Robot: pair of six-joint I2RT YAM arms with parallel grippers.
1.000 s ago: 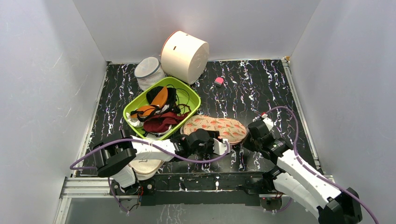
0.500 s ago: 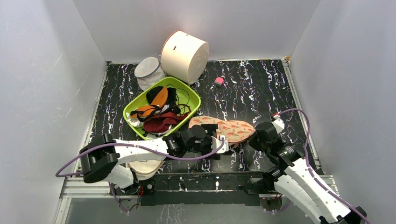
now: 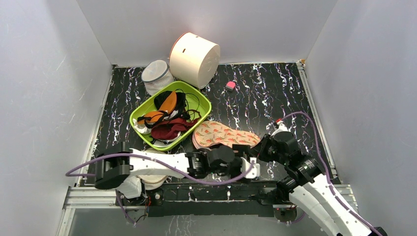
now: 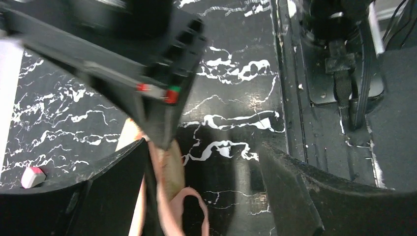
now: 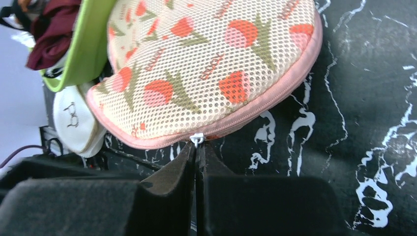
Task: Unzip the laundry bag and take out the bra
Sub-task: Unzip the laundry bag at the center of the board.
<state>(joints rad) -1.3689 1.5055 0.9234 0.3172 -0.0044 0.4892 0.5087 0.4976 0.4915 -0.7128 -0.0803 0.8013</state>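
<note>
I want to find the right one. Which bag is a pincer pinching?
The flat peach bag with red pictures: the right pincer grips its white zipper tab. The blue-rimmed mesh bag stands apart.

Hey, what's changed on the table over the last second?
The left claw slid right along the near edge of the laundry bag. The right claw, shut on the zipper pull, moved right with the bag, then back. The green bin, mesh cylinder and cream drum stayed put.
</note>
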